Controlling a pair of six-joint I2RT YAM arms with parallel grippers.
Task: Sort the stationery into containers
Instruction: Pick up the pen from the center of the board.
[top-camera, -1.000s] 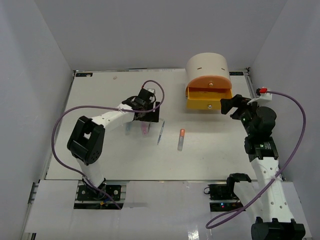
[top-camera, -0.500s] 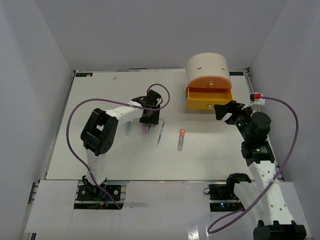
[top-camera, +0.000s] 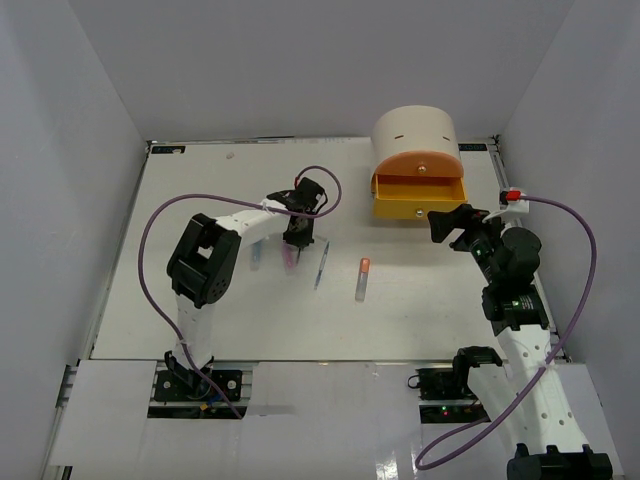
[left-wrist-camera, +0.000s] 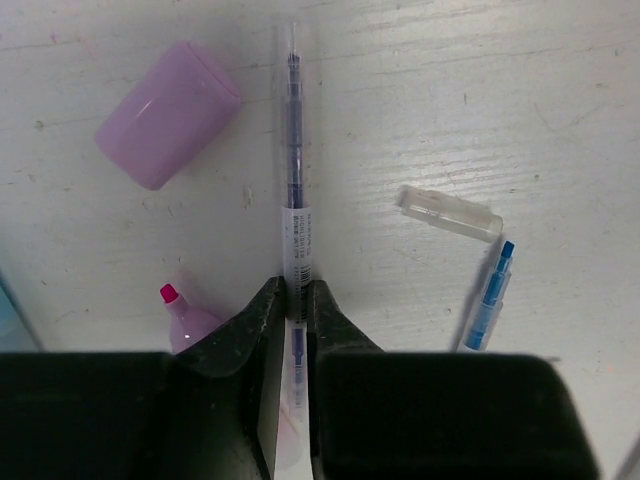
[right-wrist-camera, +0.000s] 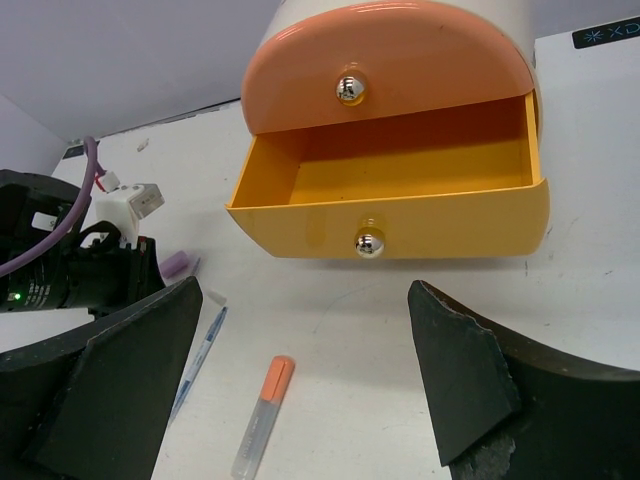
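Note:
My left gripper (left-wrist-camera: 293, 290) is shut on a thin clear pen (left-wrist-camera: 292, 180) with dark blue ink, which points away from me low over the table. Beside it lie a purple cap (left-wrist-camera: 168, 113), an uncapped pink marker (left-wrist-camera: 185, 318), an uncapped blue pen (left-wrist-camera: 488, 300) and its clear cap (left-wrist-camera: 450, 213). From above, the left gripper (top-camera: 298, 240) sits mid-table. The cream organiser (top-camera: 415, 135) has its peach drawer (right-wrist-camera: 390, 60) closed and its yellow drawer (right-wrist-camera: 400, 215) pulled out and empty. My right gripper (right-wrist-camera: 305, 290) is open, just in front of the yellow drawer. An orange-capped marker (right-wrist-camera: 262, 415) lies below it.
The left arm's purple cable (top-camera: 160, 215) loops over the left side of the table. The white table's edge (top-camera: 300, 355) runs just ahead of the arm bases. Grey walls close in on both sides and at the back.
My left gripper has closed on the thin pen, and has come down over the pen cluster. The right gripper has shifted slightly left, still open.

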